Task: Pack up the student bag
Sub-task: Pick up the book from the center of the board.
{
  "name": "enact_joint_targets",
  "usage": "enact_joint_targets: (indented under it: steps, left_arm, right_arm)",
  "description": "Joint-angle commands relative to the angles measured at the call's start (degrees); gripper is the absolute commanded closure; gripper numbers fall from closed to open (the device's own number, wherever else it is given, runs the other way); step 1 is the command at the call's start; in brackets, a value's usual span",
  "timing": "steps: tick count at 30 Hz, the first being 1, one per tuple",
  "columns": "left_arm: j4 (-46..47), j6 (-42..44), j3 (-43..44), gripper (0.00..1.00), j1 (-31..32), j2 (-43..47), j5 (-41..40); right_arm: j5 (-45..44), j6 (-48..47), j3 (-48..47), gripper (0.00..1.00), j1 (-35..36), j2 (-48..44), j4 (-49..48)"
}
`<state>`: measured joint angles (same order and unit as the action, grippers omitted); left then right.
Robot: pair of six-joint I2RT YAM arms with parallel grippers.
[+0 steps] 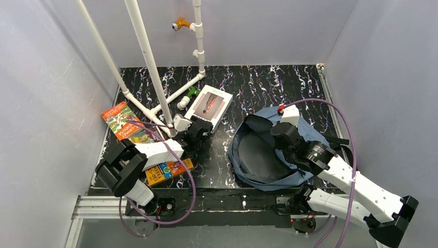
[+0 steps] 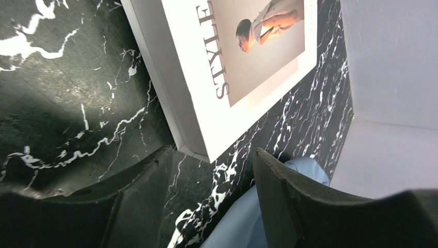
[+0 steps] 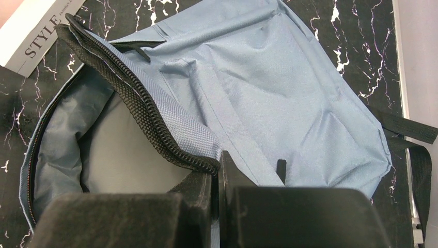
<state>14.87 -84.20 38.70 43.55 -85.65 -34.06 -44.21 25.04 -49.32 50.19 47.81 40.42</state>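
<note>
Left gripper (image 2: pixel 212 155) first: fingers spread wide, nothing between them. Just ahead of the gap sits the near corner of the white STYLE book (image 2: pixel 243 67), not yet inside it. The book lies flat on the black marbled table (image 2: pixel 67 93), stretching away from the fingertips. Low beside the right-hand finger there's a strip of pale blue, which is the student bag (image 2: pixel 232 222), close to the book but apart from it.

Over to the right gripper (image 3: pixel 217 170): pinched tight on the bag's black zipper rim (image 3: pixel 150 119), holding the upper flap raised so the mouth gapes. The bag spreads out ahead of and around those fingers, with grey lining showing to the gripper's left. I spot no book inside. Black straps (image 3: pixel 413 139) trail off to its far right.

From overhead, 2 more books lie back behind the left gripper: an orange-and-green book (image 1: pixel 121 121) off to its left and a colourful book (image 1: pixel 168 170) half under the forearm.

My read is that packing has barely begun. The bag is held open and book 1 is being lined up. Next, the left gripper needs to ease forward and work 1 finger under that flat corner, clamp, then carry the book to its right into the open mouth. The right gripper's hold on the rim must not slip.
</note>
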Motion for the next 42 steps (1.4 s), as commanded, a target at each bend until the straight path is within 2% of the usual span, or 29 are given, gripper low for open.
enact_joint_targets:
  steps: [1,7,10,13,16,17,22,28,31,33,35,39,40,42]
  left_arm:
    - [6.03,-7.58,-0.8,0.47,-1.1,-3.32,-2.89]
    - [8.54,-9.03,0.05,0.56,-1.44,-7.4,-2.54]
    - [10.15,-10.06,-0.37,0.7,-1.84,-8.98,-3.04]
    - [11.8,-9.89,-0.39,0.76,-2.08,-10.12,-3.03]
    - [12.91,-8.77,-0.44,0.98,-2.08,-10.44,-2.29]
    - [13.01,-8.05,-0.58,1.0,-2.07,-10.05,-1.9]
    - [12.83,-0.5,-0.37,1.0,-2.11,-3.84,1.17]
    - [10.52,-1.34,-0.73,1.0,-2.07,2.7,2.66]
    - [8.8,-3.42,-0.12,1.0,-2.11,3.84,4.28]
    - [8.2,-4.3,0.42,1.0,-2.07,4.05,5.37]
    - [7.63,-5.48,0.79,1.0,-2.12,4.13,6.02]
    - [6.81,-6.5,1.22,1.0,-2.07,4.08,7.2]
    - [6.31,-7.03,1.48,1.0,-2.11,4.43,8.14]
    - [5.98,-7.15,1.8,1.0,-2.07,4.39,9.57]
  right_arm:
    - [-1.51,-1.07,-1.02,0.99,-0.45,-0.98,-2.46]
    - [-1.24,-1.53,-0.6,0.99,-0.45,-0.53,-3.16]
    - [-1.19,-1.65,-0.47,0.99,-0.45,-0.57,-3.5]
    - [-1.25,-1.74,-0.59,0.99,-0.45,-0.54,-3.35]
    - [-1.36,-1.74,-0.67,0.99,-0.45,-0.61,-3.26]
    - [-1.4,-1.69,-0.77,0.97,-0.45,-0.54,-3.13]
    - [2.0,-3.02,-1.68,0.7,-0.45,-0.42,-3.38]
    - [20.84,-10.03,-3.16,0.27,-0.45,2.77,-9.26]
    - [26.72,-6.29,-7.69,0.16,-0.45,7.13,-9.75]
    - [27.84,-0.64,-9.37,0.03,-0.6,8.78,-12.15]
    - [29.16,6.23,-10.85,0.02,-2.23,10.85,-14.2]
    - [41.29,15.24,-13.22,0.02,-9.69,17.34,-19.72]
    - [55.6,24.16,-10.5,0.02,-21.22,24.38,-27.6]
    - [64.77,29.75,-6.89,0.02,-27.06,30.85,-38.9]
